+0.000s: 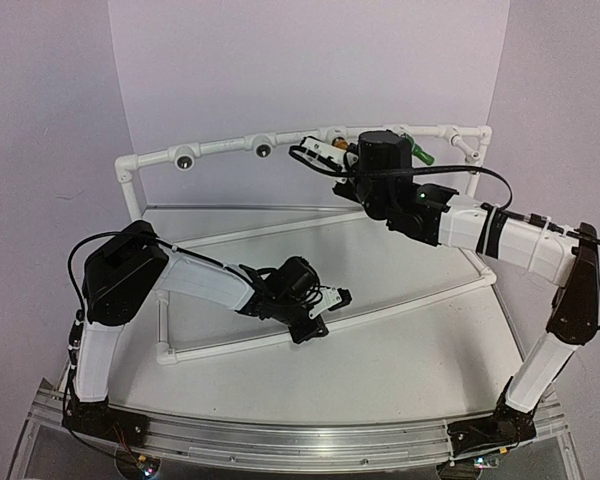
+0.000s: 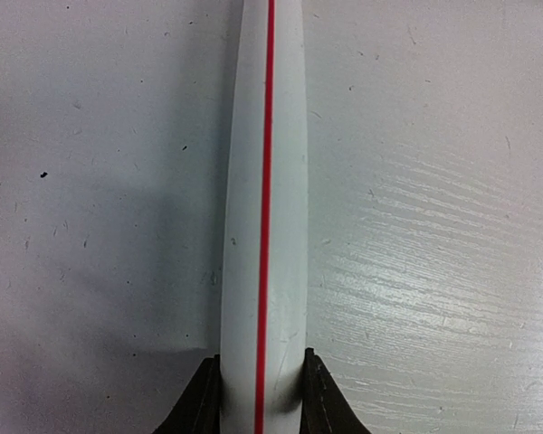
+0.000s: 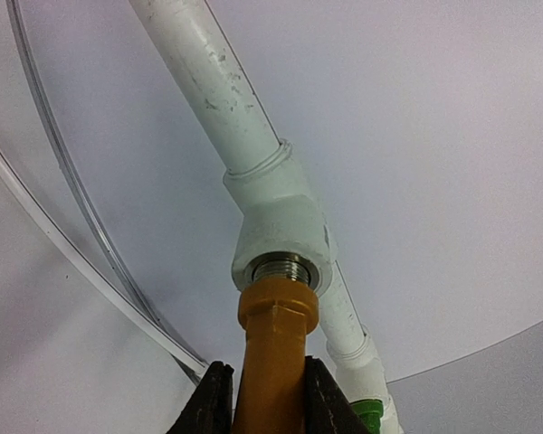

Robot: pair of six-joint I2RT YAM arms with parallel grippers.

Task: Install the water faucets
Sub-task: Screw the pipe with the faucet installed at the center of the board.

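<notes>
While left gripper (image 2: 262, 375) clamps white red-striped pipe (image 2: 264, 181), right gripper (image 3: 267, 384) grasps yellow-orange plastic faucet (image 3: 276, 312), lower centre; long axis vertical in frame, metal threaded end partly inside white tee socket (image 3: 281, 226) just above.

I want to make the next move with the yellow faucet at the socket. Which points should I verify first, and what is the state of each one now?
1. Right gripper shut on the yellow faucet: ok, a finger on each side of its body.
2. Threaded end entered in the tee socket: ok.
3. Faucet fully seated: not ok, bare thread shows below the socket.
4. Faucet straight in line with the socket: cannot tell from this one close view.
5. Left gripper clamped on the red-striped pipe to brace the frame: ok.
6. Green faucet tight in the next socket: cannot tell.
</notes>
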